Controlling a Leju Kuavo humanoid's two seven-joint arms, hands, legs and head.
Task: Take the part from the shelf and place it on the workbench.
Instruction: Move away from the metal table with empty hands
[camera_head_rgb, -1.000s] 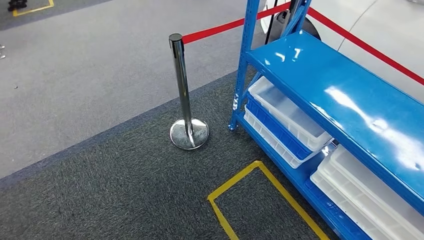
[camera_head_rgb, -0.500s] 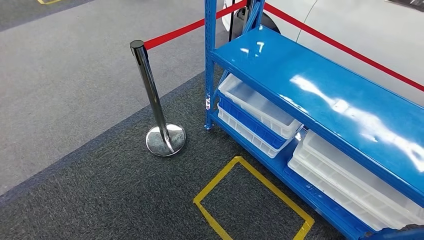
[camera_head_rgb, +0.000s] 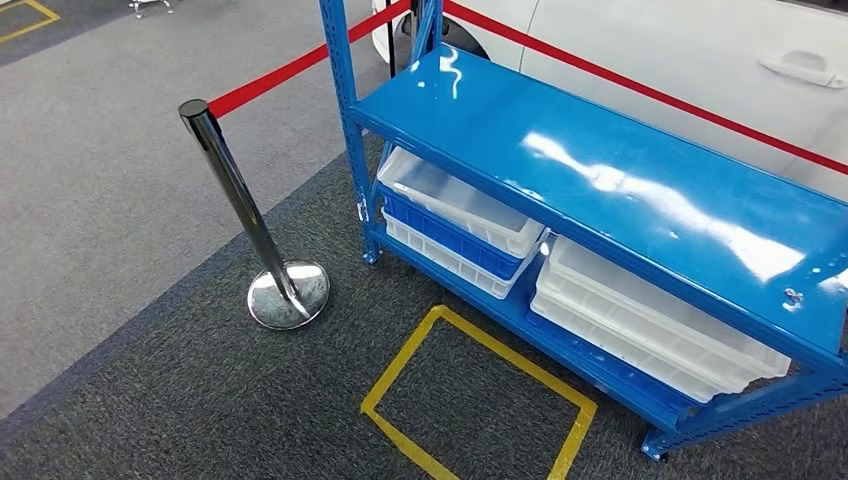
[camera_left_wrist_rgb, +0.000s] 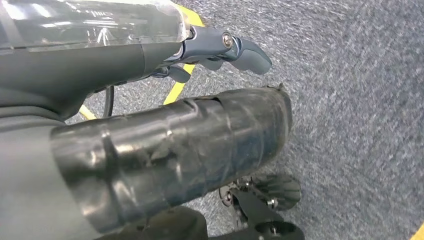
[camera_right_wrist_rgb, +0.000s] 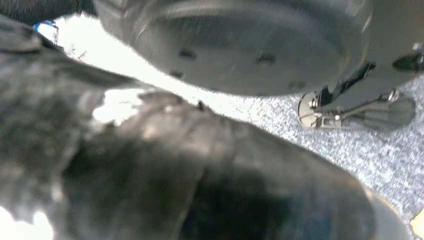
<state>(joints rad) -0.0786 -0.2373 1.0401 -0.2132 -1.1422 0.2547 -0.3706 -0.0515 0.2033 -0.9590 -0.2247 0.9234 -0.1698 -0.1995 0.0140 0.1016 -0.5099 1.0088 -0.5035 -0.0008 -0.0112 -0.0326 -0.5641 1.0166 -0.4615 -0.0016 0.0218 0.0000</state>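
Fingers (camera_left_wrist_rgb: 245, 52) of left hand (camera_left_wrist_rgb: 165, 145): extended over grey carpet (camera_left_wrist_rgb: 360, 100), holding nothing, spread apart. Right hand (camera_right_wrist_rgb: 200, 175): blurred, close to cam; finger state cannot be told. Blue shelf (camera_head_rgb: 620, 190) stands at right of carpet, top board bare and glossy. Lower level carries stacked white and blue trays (camera_head_rgb: 460, 225) at left end, white trays (camera_head_rgb: 650, 325) at right. Part: cannot be made out on shelf. Yellow tape rectangle (camera_head_rgb: 475, 400) on carpet just in front of shelf. Chrome post (camera_head_rgb: 245, 220) w/ red belt (camera_head_rgb: 290, 70) near shelf's left corner. White car (camera_head_rgb: 700, 60) behind.

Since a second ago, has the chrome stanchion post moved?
No. The stanchion post keeps its spot beside the blue shelf upright and the yellow floor square; the whole scene slid left together, so the camera turned.
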